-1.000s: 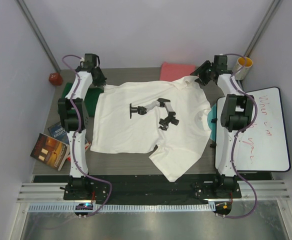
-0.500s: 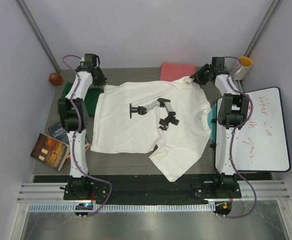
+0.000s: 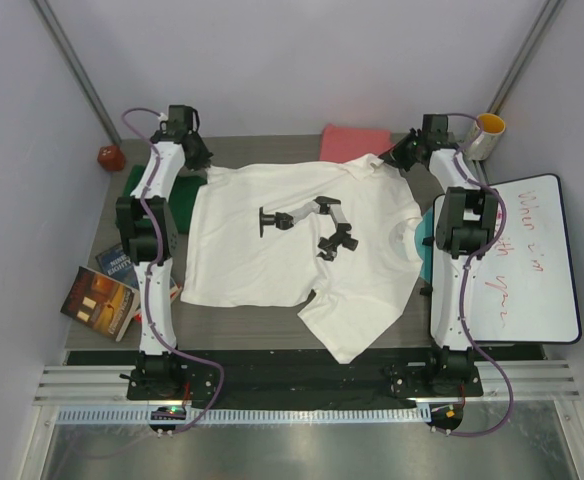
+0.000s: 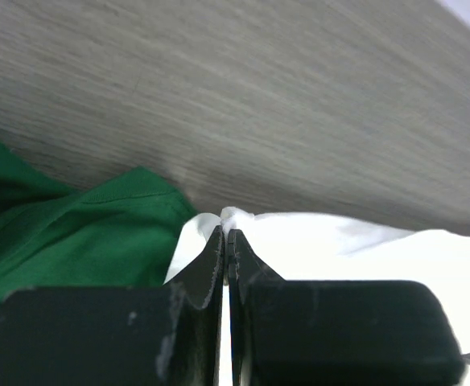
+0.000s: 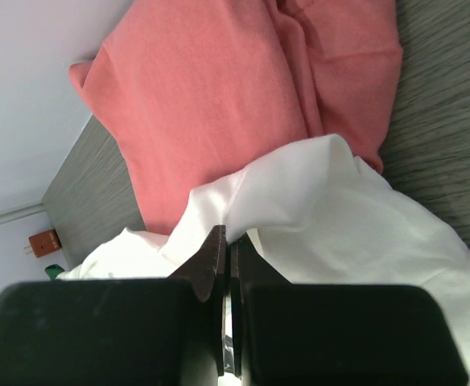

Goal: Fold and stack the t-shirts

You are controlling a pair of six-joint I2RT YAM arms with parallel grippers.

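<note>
The white t-shirt (image 3: pixel 292 250) lies spread flat across the middle of the surface. The coral-pink t-shirt (image 5: pixel 219 96) sits just behind its far right corner and the dark green t-shirt (image 4: pixel 74 241) beside its far left one. The right fingers (image 5: pixel 209 265), spread a second ago, have just pressed together on a pinch of white cloth at that far right corner. The left fingers (image 4: pixel 205 269) were already pinching the far left edge and have not let go. With both far corners held, a first fold toward the near side looks ready to begin.
</note>
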